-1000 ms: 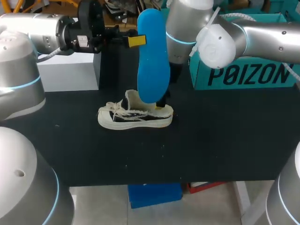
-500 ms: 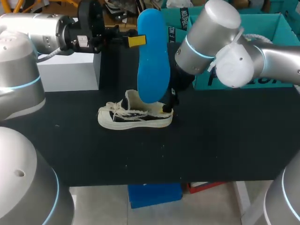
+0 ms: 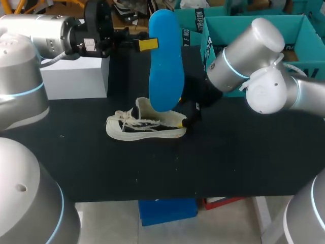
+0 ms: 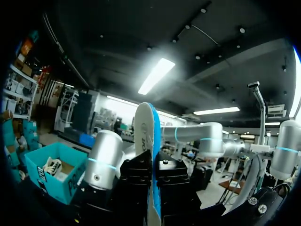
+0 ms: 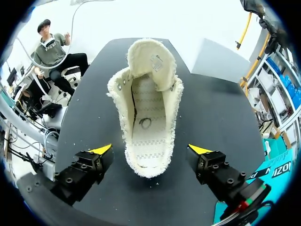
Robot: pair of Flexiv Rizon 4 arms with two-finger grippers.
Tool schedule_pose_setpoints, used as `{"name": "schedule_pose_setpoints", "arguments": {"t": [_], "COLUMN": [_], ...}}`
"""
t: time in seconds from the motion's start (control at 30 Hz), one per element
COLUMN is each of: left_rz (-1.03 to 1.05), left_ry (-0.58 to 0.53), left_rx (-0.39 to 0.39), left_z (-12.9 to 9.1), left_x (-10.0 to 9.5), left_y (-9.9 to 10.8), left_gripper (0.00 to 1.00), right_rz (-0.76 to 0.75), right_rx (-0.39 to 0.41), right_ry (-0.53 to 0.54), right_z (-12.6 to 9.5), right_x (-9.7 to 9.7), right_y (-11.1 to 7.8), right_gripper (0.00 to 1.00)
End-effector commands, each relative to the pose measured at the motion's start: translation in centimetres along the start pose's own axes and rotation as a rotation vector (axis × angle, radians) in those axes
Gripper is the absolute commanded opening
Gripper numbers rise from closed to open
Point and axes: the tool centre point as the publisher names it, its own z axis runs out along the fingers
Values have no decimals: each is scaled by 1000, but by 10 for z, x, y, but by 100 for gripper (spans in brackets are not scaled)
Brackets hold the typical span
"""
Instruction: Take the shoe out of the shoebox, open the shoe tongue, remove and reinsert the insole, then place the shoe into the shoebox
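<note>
Withdrawn: your right hand (image 5: 150, 149), spread apart behind cream canvas shoe (image 3: 146, 127); left hand (image 4: 153, 175) clamps blue foam insole (image 3: 166, 66); reinsertion next.

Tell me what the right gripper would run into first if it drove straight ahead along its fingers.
Most likely the shoe. It lies straight ahead, heel end nearest, centred on the right gripper, whose fingers are open. Depth is unclear, so the fingers might pass either side of the heel.

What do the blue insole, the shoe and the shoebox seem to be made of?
Insole: probably foam, smooth matt blue; it hangs straight, unbent.
Shoe: likely cream canvas, with frayed, fuzzy edges and a woven-looking lining.
Shoebox: apparently cardboard, matt teal, with thin flat walls.
</note>
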Motion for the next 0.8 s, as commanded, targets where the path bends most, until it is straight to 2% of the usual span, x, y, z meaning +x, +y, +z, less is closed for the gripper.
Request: {"name": "schedule_pose_setpoints", "arguments": {"t": [0.03, 0.23, 0.8], "left_rz": [2, 2, 2], "left_ry": [-5, -5, -5], "left_rx": [1, 1, 1], "left_z": [1, 1, 1], "left_x": [1, 1, 1], "left_y": [1, 1, 1], "left_gripper": [0, 0, 0], "right_rz": [5, 12, 4], "right_rx": [-118, -172, -240], "right_ry": [-13, -30, -30], "right_z": [6, 13, 33], "right_x": [3, 3, -1], "right_y": [-9, -16, -27], "right_gripper": [100, 100, 100]}}
